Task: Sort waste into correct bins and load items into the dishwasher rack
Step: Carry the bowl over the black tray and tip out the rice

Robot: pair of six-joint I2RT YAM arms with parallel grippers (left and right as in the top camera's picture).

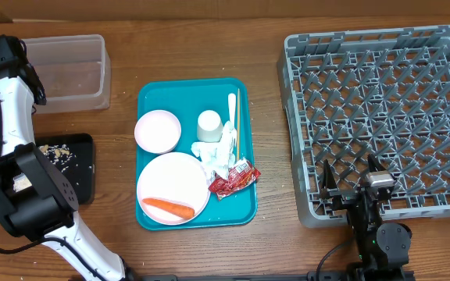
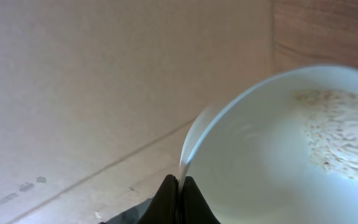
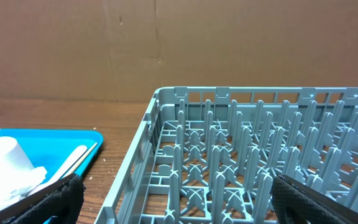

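Overhead, the teal tray (image 1: 148, 97) sits mid-table with a strip of bare wood on either side. On it lie a pink bowl (image 1: 158, 130), a cup (image 1: 208, 125), a fork (image 1: 231, 109), chopsticks (image 1: 238, 129), crumpled napkins (image 1: 219, 154), a red wrapper (image 1: 233, 179) near the right rim, and a plate (image 1: 170, 181) carrying the carrot (image 1: 167, 208). The clear tub (image 1: 69, 74) stands back left. The black tray (image 1: 84, 179), strewn with crumbs (image 1: 55, 152), lies just in front of it. The dishwasher rack (image 1: 381, 117) fills the right side and runs off the frame edge. The right gripper (image 1: 350, 178) hangs over its near left corner.

Left wrist: the left gripper (image 2: 179, 196) is clamped on the rim of a white bowl (image 2: 253, 162) holding rice (image 2: 334, 130), with a cardboard wall (image 2: 104, 74) behind.

Right wrist: the fingers (image 3: 61, 199) are spread wide with nothing held. The rack's corner lies ahead and the teal tray's rim is to the left.
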